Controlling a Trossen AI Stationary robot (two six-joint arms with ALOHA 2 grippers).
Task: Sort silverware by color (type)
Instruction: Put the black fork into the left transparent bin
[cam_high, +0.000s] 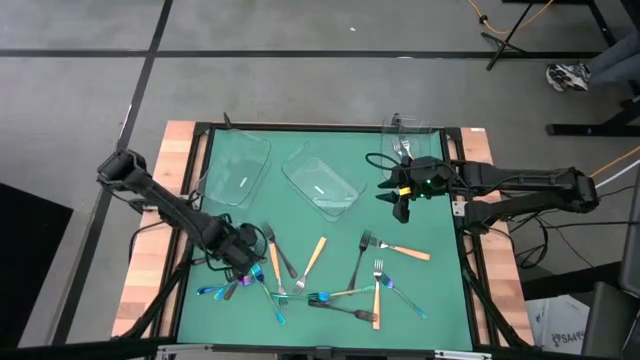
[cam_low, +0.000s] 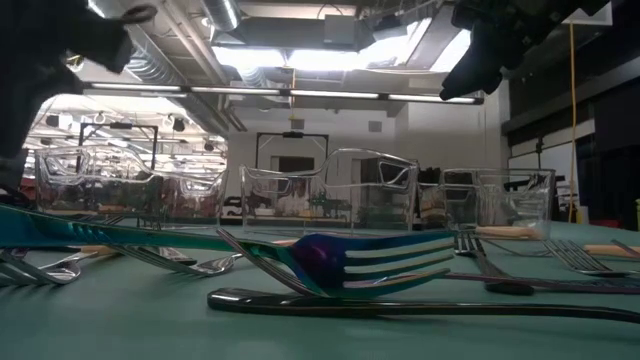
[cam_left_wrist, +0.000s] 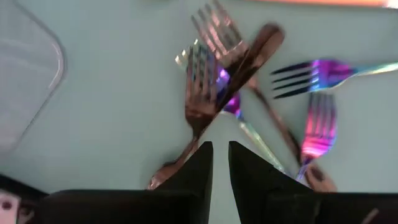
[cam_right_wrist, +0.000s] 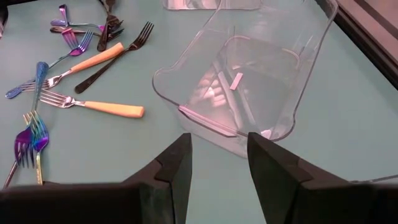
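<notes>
A loose scatter of small forks (cam_high: 330, 275) is spread over the near half of the green matte tabletop (cam_high: 440, 300). Three finishes are seen: glossy dark metal, mirror-like iridescent blue-purple, and bright silver tines on smooth orange-tan handles, such as the orange-handled fork (cam_high: 395, 247) lying apart toward the right.

Three clear plastic trays with rounded corners are set along the far half: a shallow left tray (cam_high: 238, 167), a tilted middle tray (cam_high: 322, 180) and a deeper right tray (cam_high: 408, 137) at the far right corner, in which silver tines show faintly.

The left claw (cam_high: 245, 262) is lowered over the left end of the scatter; its two dark fingers (cam_left_wrist: 198, 165) stand narrowly parted with nothing between them, just above a tangle of crossed dark forks (cam_left_wrist: 233, 68) and iridescent forks (cam_left_wrist: 320, 127).

The right claw (cam_high: 401, 192) is held between the middle tray and the right tray, fingers (cam_right_wrist: 177, 165) partly open and empty.

In the low view an iridescent fork head (cam_low: 370, 262) lies across a dark handle (cam_low: 420, 305), with the trays standing behind. The right wrist view shows the middle tray (cam_right_wrist: 249, 74) propped on one edge with a small pale label inside.
</notes>
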